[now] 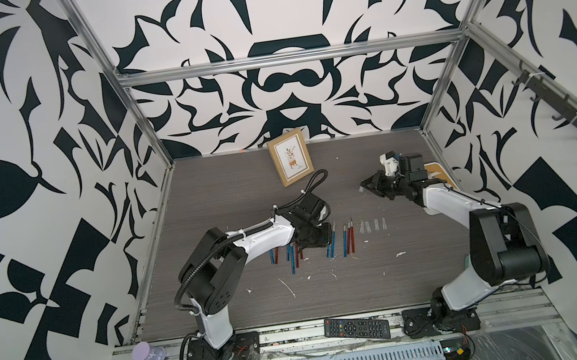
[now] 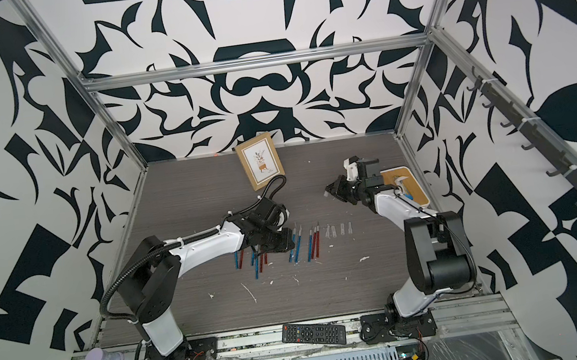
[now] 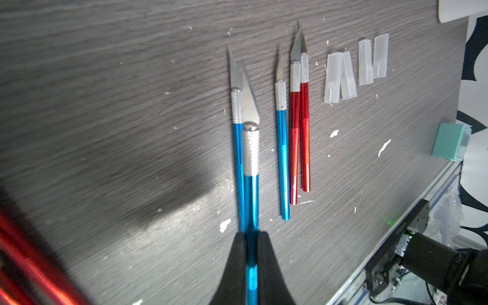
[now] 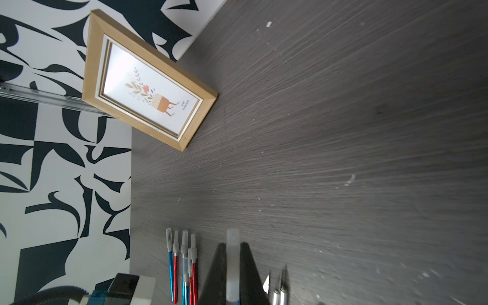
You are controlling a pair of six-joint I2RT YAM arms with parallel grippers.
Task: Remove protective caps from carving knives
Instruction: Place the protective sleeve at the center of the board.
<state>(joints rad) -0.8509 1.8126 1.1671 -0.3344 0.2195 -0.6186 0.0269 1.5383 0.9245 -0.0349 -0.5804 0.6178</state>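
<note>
Step, as judged: one knife uncapped, stowing due. Left fingers [image 3: 235, 264] clamp blue knife [image 3: 250, 148], blade bare; right fingers [image 4: 215, 269] pinch loose cap [image 4: 233, 235]. Next, probably: set cap among spent caps [image 1: 372, 224], 3 o'clock of bared knives [image 1: 349, 235].

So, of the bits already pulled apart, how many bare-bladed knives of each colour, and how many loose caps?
Blue-handled metal knives, blades bare: 3, one in the left fingers
Red-handled metal knives, blades bare: 2
Translucent whitish plastic caps, off: 5, one in the right fingers
Total: 10
</note>
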